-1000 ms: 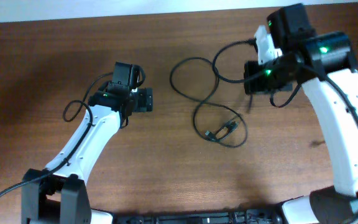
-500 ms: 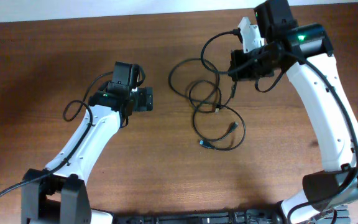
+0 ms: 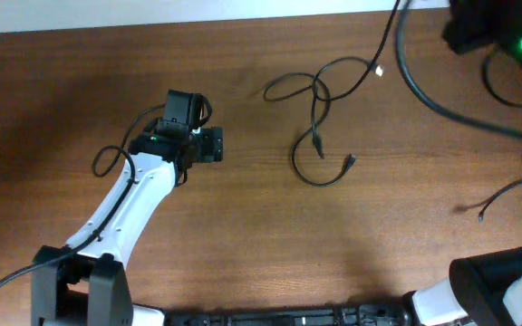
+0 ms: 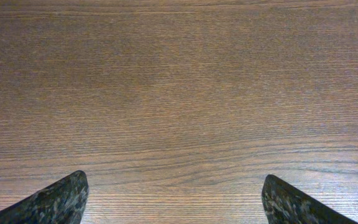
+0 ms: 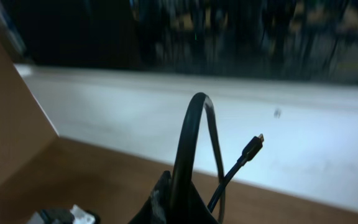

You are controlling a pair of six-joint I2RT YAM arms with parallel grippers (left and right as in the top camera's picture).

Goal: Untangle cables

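The left gripper (image 3: 208, 145) is hovering, jaws apart, over bare table (image 3: 261, 244). The right gripper (image 5: 171, 200) is pinching a cable (image 5: 185, 134) up near the far edge. Loose cables (image 3: 315, 127) are lying mid-table.

The right end effector (image 5: 169, 208) is cropped at the wrist view's bottom edge, where it pinches a cable (image 5: 190, 130). Beyond the far edge of the worktop (image 5: 73, 180) the room (image 5: 229, 31) blurs dark. Overhead, the right arm (image 3: 492, 32) is cut off.

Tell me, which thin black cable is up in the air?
The thin black cable pinched in the right gripper, its small plug sticking out; the other cables lie flat on the brown wooden table.
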